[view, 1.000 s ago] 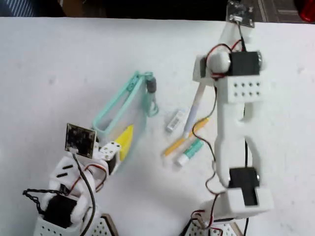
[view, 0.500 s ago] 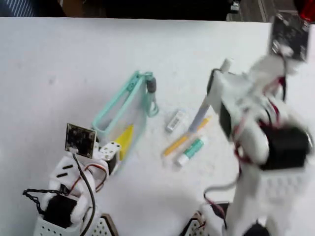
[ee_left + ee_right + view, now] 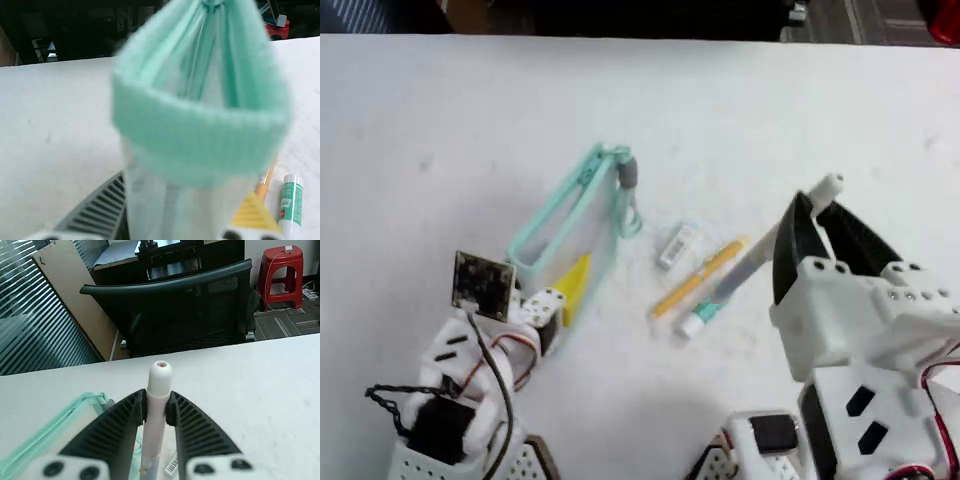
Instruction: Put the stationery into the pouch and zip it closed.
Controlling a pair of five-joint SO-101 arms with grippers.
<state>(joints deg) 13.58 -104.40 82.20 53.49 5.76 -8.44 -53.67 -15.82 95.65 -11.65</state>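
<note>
The teal mesh pouch [image 3: 582, 222] lies open on the table. My left gripper [image 3: 558, 302] is shut on its near end; in the left wrist view the pouch mouth [image 3: 200, 125] gapes just past the gripper [image 3: 175, 231]. My right gripper [image 3: 813, 205] is shut on a white pen [image 3: 752, 258], held slanted above the table to the right of the pouch; the pen [image 3: 159, 390] sticks up between the jaws of the right gripper [image 3: 157, 399]. A yellow pencil [image 3: 700, 278], a green-and-white tube [image 3: 692, 320] and a small white eraser [image 3: 678, 245] lie between the arms.
The white table [image 3: 470, 120] stretches bare to the far and left sides. A black chair [image 3: 175, 310] and a red stool [image 3: 282, 275] stand beyond the far edge. The pencil [image 3: 267, 177] and the tube [image 3: 290, 202] lie beside the pouch.
The right arm has swung back from the far side toward the middle right of the table, with the white pen still close to the loose items. The left arm and pouch have stayed put.
</note>
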